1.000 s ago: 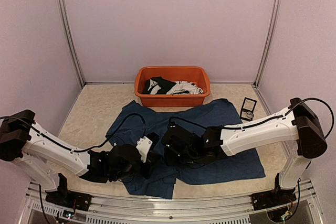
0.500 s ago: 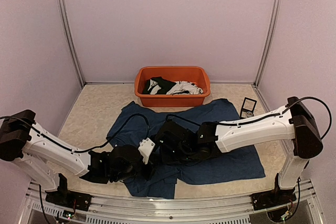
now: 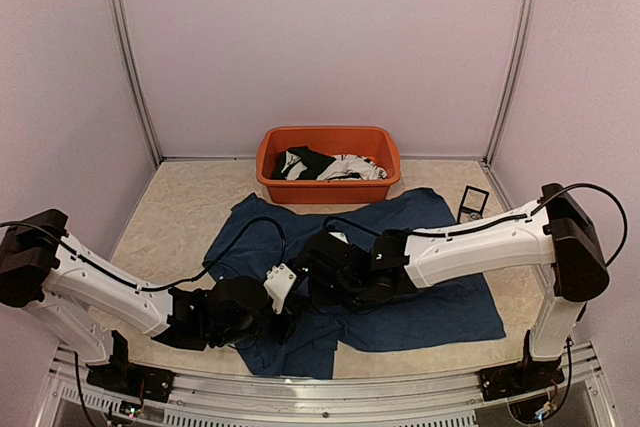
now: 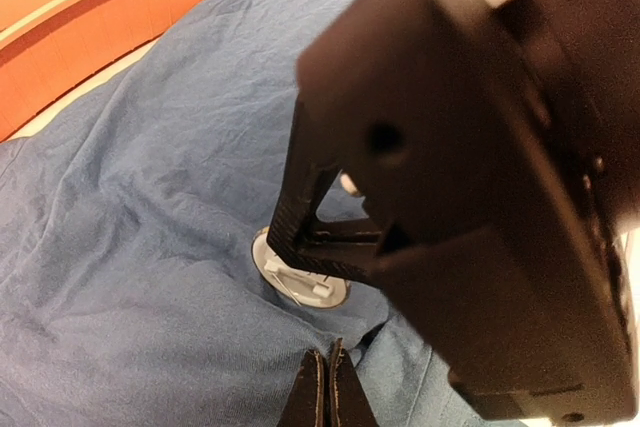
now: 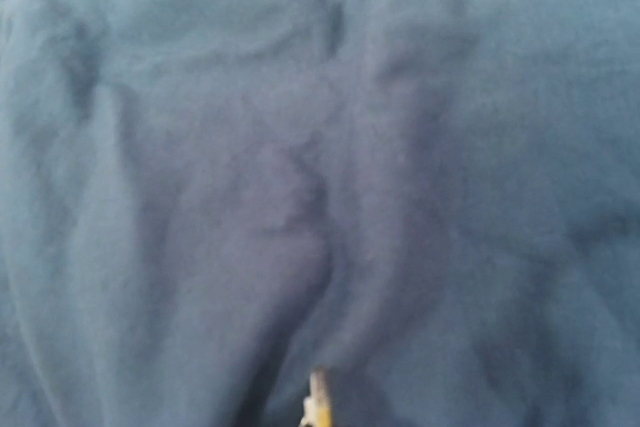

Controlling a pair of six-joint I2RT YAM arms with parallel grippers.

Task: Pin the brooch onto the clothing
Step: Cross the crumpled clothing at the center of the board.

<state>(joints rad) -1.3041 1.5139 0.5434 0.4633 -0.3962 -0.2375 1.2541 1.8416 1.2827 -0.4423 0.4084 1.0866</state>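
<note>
- Your left pincer [image 4: 322, 392] is fully closed. Its tips are low over the navy T-shirt [image 3: 430, 297], and you cannot tell whether they pinch cloth.
- Your right pincer [image 4: 288, 237] is also closed, with the round brooch [image 4: 300, 272] held edge-on at its tips.
- The brooch is held up on edge just ahead of the left pincer's tips.
- Progress: the brooch is in your right pincer, but its clasp side faces the left pincer and nothing shows the pin through the fabric, so the pinning itself seems left to do.
- The orange tub [image 3: 330, 190], well beyond both pincers on the desk [image 3: 180, 207], holds black and white garments [image 3: 330, 165].
</note>
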